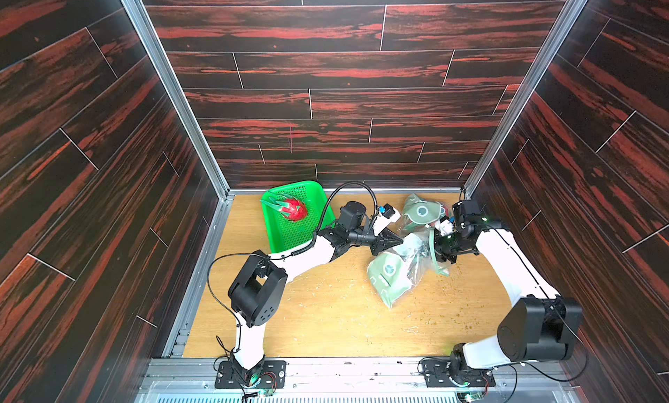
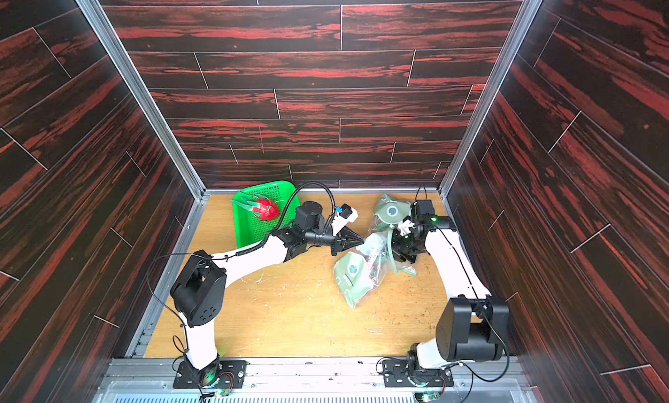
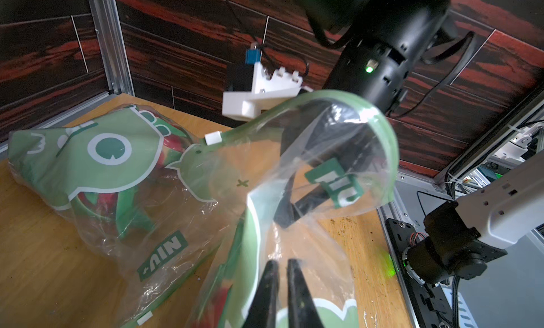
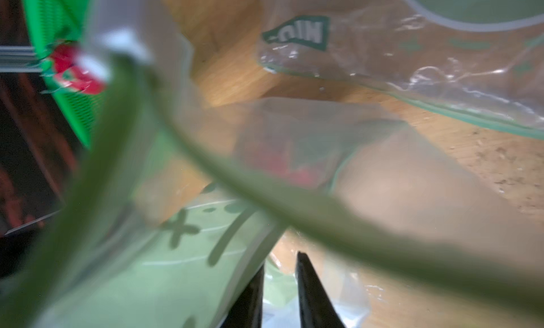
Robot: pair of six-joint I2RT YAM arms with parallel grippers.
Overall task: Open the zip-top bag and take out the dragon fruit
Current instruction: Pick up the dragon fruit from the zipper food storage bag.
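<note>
A zip-top bag (image 1: 391, 274) with green print lies mid-table, its green zip rim (image 3: 382, 141) arched open. Red dragon fruit (image 4: 279, 167) shows blurred through its film. My left gripper (image 3: 282, 263) is shut on the clear film near the mouth; in a top view the left gripper (image 1: 398, 242) is at the bag's left side. My right gripper (image 4: 281, 261) reaches into the mouth from the right, jaws slightly apart with loose film between them. A second bag (image 1: 421, 211) with fruit inside lies behind. One dragon fruit (image 1: 295, 209) rests in the green basket (image 1: 300, 234).
The basket stands at the back left against the wall corner. Both arms cross the back half of the wooden table (image 1: 325, 318), which is speckled with crumbs. Dark panelled walls close in the left, back and right sides.
</note>
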